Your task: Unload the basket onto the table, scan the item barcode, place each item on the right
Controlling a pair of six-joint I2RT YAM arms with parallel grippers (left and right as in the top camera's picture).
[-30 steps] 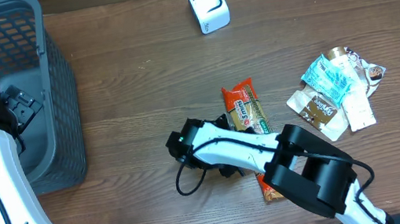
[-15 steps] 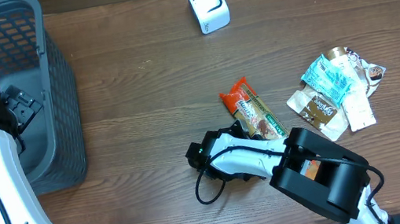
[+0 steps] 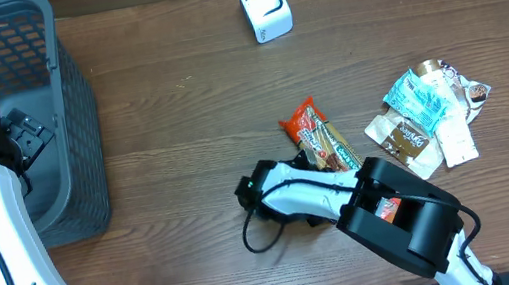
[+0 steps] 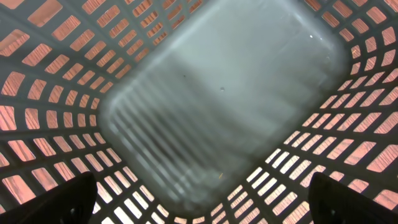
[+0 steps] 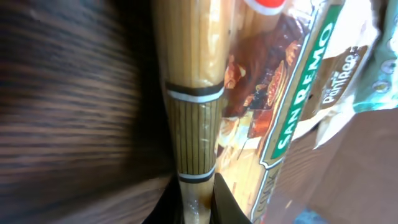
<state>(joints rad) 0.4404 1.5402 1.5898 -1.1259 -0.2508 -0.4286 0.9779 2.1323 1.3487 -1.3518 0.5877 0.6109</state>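
Pasta packet (image 3: 318, 138), orange-red end and green "SAN REMO" strip, lies on the wooden tabletop (image 3: 168, 105) near centre, slanted, its lower end hidden under the right arm. In the right wrist view the right gripper (image 5: 198, 205) is clenched on the packet's long edge, dark fingers (image 5: 166, 204) pinching either side of the spaghetti window, packet low against the wood. Pile of small snack packets (image 3: 428, 117) sits just to the right of it, apart in the overhead view; wrist view shows their edges close by. White scanner (image 3: 265, 6) stands at the far edge of the tabletop, well apart from the packet. Grey mesh basket (image 3: 76, 98) is at the far left. Left gripper (image 4: 205, 199) hangs over the inside of the basket, fully released, nothing between its fingers, only the basket floor and mesh walls below.
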